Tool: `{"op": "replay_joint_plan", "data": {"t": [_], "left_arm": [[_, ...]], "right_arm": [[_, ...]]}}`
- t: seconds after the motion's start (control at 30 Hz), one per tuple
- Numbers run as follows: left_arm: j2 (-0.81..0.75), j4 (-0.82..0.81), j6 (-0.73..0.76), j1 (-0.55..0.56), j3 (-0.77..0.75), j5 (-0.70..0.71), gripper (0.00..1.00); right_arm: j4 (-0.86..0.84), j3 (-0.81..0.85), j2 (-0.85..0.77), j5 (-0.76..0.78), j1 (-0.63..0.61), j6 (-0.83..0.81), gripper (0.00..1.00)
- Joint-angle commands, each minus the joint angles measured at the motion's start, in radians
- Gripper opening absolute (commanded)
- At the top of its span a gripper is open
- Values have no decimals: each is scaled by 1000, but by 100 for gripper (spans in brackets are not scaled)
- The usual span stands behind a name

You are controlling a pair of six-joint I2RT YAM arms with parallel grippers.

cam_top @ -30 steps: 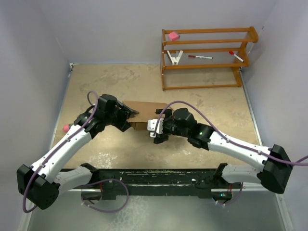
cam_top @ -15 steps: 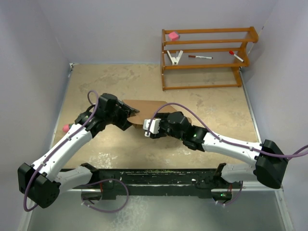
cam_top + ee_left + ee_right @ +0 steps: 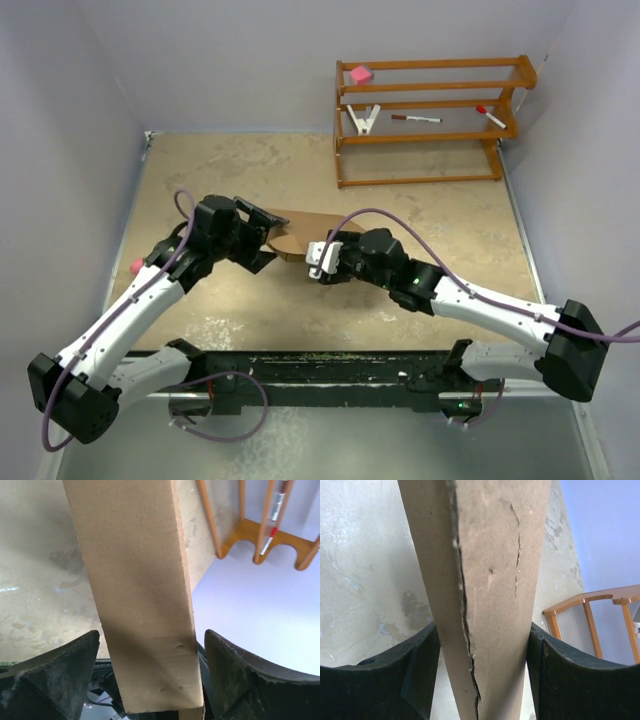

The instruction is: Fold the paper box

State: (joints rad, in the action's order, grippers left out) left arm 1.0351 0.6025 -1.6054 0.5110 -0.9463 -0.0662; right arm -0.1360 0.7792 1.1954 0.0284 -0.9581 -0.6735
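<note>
The paper box (image 3: 300, 228), a flat brown cardboard slab from above, is being held near the middle of the table (image 3: 430, 240), between the two arms. It is being held clear of the surface. Its left end is being released by the left gripper (image 3: 262, 232), whose fingers are being opened on both sides of a panel in the wrist view. Its near right edge is being clamped by the right gripper (image 3: 318, 262), whose pads are being squeezed onto a panel with a torn, layered edge.

By judgement, a flap is being creased or closed, and the fold is being taken as only partly made. The next move is being judged to call for one grip as an anchor while the other panel is turned along its score. It should be turned gently, since the board is splitting at that edge.

The scene is being enclosed by pale lilac walls (image 3: 200, 60). The tabletop is being seen as mottled beige and worn. A wooden rack (image 3: 430, 64) is being kept at the far right, well apart from the box, with a pink block (image 3: 360, 73) and a marker (image 3: 415, 118) on it.
</note>
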Motion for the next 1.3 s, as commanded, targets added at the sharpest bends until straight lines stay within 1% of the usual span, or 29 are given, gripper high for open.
{"op": "replay_joint_plan", "data": {"t": [0.0,0.03,0.17,0.27,0.33,0.4,0.5,0.63,0.77,0.83,0.9,1.0,1.1,1.2,1.27], "left_arm": [[-66,-39,-13,-3,-17,36,93],[-76,-34,-13,-3,-19,41,96],[-103,-6,-8,-3,-35,56,97],[-144,18,44,-3,-74,102,98],[-175,22,99,-3,-107,152,98],[-211,4,181,-3,-118,187,98],[-273,-90,331,-3,-79,194,98],[-374,-309,648,-3,67,102,98],[-474,-467,819,-3,243,14,98],[-505,-517,869,-3,311,-27,98],[-523,-544,893,-3,366,-63,98],[-519,-551,918,-3,396,-112,98],[-496,-537,928,-3,405,-120,98],[-464,-529,913,-3,420,-104,98],[-436,-521,896,-3,423,-94,98]], "right_arm": [[-26,33,-64,-69,43,64,41],[-20,35,-73,-88,58,76,41],[11,51,-96,-160,110,113,40],[24,59,-134,-231,170,159,40],[35,68,-155,-290,232,206,40],[61,89,-168,-357,285,255,40],[105,140,-168,-465,366,339,40],[154,232,-112,-649,489,505,40],[175,344,8,-840,587,715,40],[130,362,71,-952,631,858,40],[53,352,129,-1032,678,1012,39],[-117,302,204,-1123,729,1240,39],[-297,238,278,-1156,763,1441,40],[-435,162,366,-1157,786,1586,40],[-459,151,425,-1142,788,1618,40]]}}
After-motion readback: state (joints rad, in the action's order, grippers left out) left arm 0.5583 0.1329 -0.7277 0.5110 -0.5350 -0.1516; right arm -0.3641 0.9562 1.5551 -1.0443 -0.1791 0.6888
